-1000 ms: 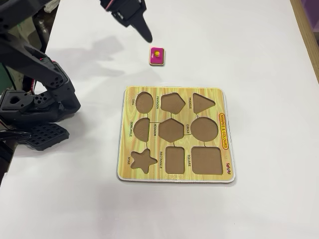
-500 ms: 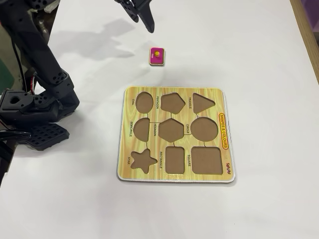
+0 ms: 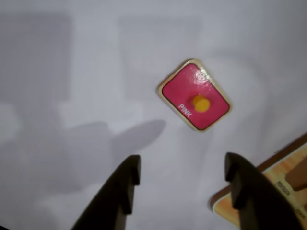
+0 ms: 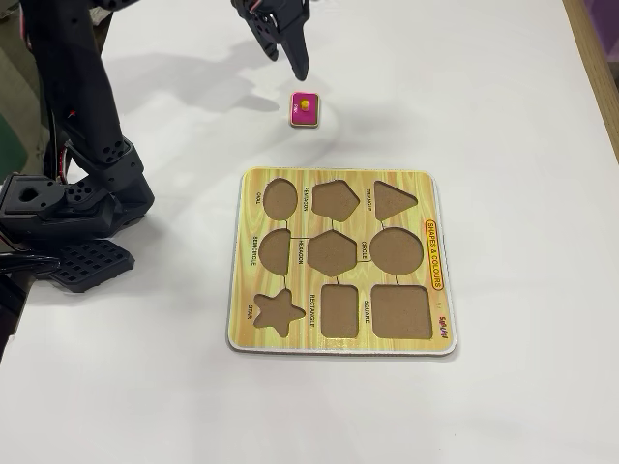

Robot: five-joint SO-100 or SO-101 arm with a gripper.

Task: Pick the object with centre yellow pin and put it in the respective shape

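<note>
Pink piece lies flat on the white table, beyond the puzzle board.

The pink piece [image 4: 305, 109] sits apart from the board [image 4: 340, 263]; its rectangle cutout [image 4: 340, 310] is empty. The gripper [image 3: 181, 171] hovers just left, jaws apart, holding nothing.

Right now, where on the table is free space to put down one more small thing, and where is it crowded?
In the fixed view, free patches: the white table right of the pink piece, and the strip below the puzzle board. Crowded: the left edge, filled by the arm base, and the top near the open claw beside the piece.
</note>
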